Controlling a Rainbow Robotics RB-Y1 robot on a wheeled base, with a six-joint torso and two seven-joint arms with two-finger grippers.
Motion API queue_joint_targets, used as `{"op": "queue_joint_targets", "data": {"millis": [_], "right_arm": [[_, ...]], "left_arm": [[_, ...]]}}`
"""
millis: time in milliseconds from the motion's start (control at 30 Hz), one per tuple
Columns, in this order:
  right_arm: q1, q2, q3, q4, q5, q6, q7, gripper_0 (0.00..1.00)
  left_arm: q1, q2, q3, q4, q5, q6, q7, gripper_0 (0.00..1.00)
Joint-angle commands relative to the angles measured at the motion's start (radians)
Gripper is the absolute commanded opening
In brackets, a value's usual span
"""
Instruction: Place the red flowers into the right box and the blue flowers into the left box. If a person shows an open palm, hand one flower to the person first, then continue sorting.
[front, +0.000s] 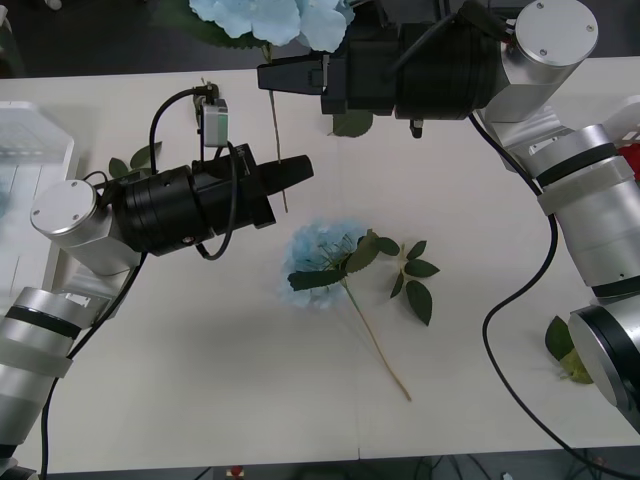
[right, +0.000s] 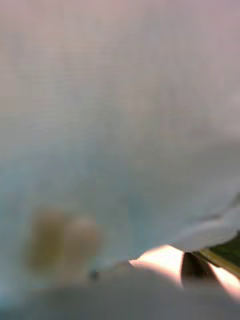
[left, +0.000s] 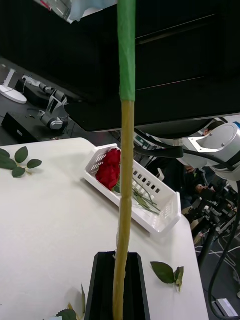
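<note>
A blue flower (front: 268, 18) with a pale fluffy head hangs over the table's far edge, its long stem (front: 273, 115) running down toward me. My left gripper (front: 298, 171) is shut on that stem (left: 124, 165), which rises straight from between its black fingers (left: 102, 287). My right gripper (front: 268, 76) reaches in from the right just below the head, and pale blue petals (right: 115, 125) crowd its wrist view. A second blue flower (front: 318, 258) lies mid-table. The right box (left: 159, 217) holds red flowers (left: 109, 167). The left box (front: 35, 150) sits at the far left.
Loose green leaf sprigs lie near the left box (front: 132, 162) and by the right arm's base (front: 566, 350). The right box's corner (front: 622, 112) shows at the table's right edge. Bare tabletop (front: 200, 350) spreads in front of the lying flower.
</note>
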Motion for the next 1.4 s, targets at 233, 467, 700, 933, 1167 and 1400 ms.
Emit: {"op": "queue_joint_targets", "data": {"millis": [233,467,700,933,1167,1400], "right_arm": [[-0.048,-0.085,0.006,-0.043,0.032,0.092,-0.092,1.00],[-0.050,-0.162,0.008,-0.051,0.140,0.198,-0.171,1.00],[-0.037,-0.274,0.037,-0.115,0.298,0.322,-0.322,1.00],[0.090,-0.384,0.086,-0.376,0.437,0.342,-0.523,1.00],[0.251,-0.461,0.106,-0.643,0.591,0.353,-0.687,1.00],[0.398,-0.496,0.152,-0.799,0.752,0.342,-0.755,1.00]], "left_arm": [[-0.034,0.172,0.022,-0.019,0.025,-0.004,0.032,0.00],[0.001,0.264,0.172,-0.019,-0.073,0.070,0.032,0.00],[0.058,0.369,0.434,-0.019,-0.255,0.338,0.113,0.00],[0.177,0.547,0.680,-0.018,-0.484,0.556,0.357,0.00],[0.245,0.694,0.759,-0.005,-0.762,0.637,0.389,0.00],[0.266,0.725,0.778,0.131,-0.936,0.628,0.386,0.00]]}}
